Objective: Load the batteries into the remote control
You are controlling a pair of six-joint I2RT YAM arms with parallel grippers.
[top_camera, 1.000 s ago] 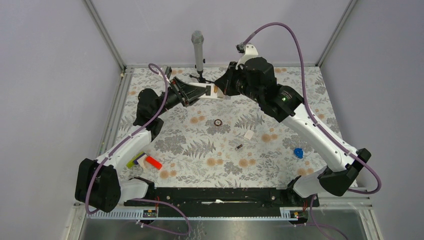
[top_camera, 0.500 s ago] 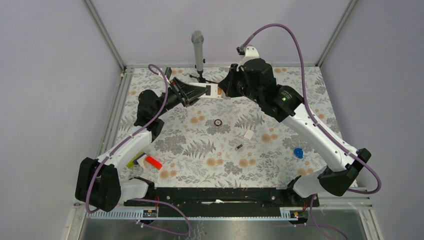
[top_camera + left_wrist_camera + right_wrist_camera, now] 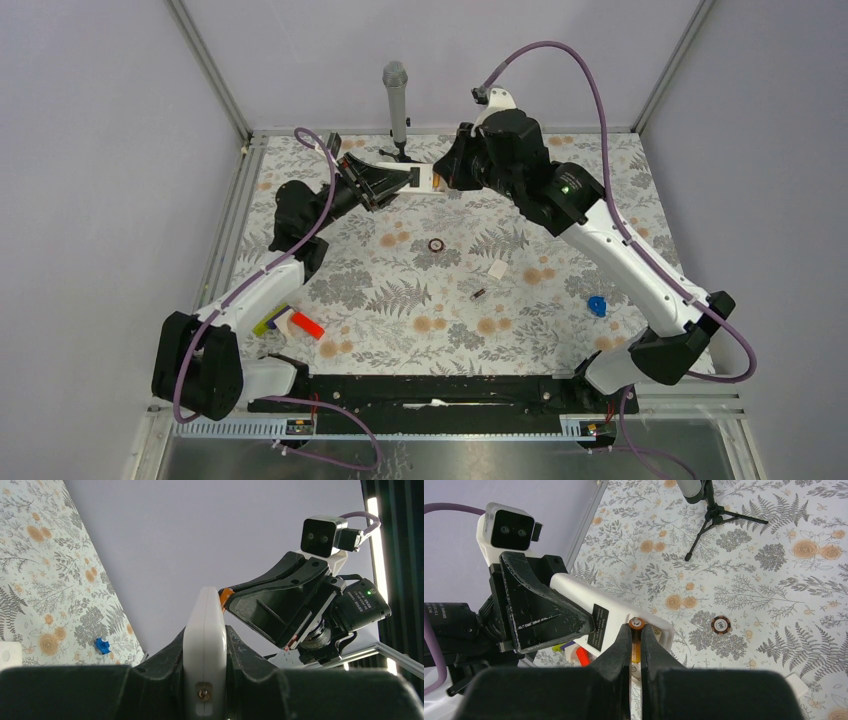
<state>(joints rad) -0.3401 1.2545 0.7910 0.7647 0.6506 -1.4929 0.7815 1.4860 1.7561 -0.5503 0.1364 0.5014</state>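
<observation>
My left gripper (image 3: 385, 180) is shut on the white remote control (image 3: 418, 178) and holds it in the air over the far middle of the table. In the left wrist view the remote (image 3: 205, 645) stands edge-on between the jaws. My right gripper (image 3: 636, 632) is shut on a battery (image 3: 636, 624), copper-orange, with its end against the remote's white back (image 3: 619, 611) near the free end. That battery's tip also shows in the left wrist view (image 3: 226, 596). A second battery (image 3: 479, 294) lies on the table mid-right.
A small white flat piece (image 3: 497, 269) lies near the loose battery. A dark ring-like chip (image 3: 436, 245) lies mid-table. A microphone on a tripod (image 3: 396, 95) stands at the back. A blue piece (image 3: 597, 305) is at the right, a red-and-white block (image 3: 290, 323) at the near left.
My right gripper has shifted slightly left and farther back against the remote's end. The left gripper has raised the remote a little. The things on the table have not moved.
</observation>
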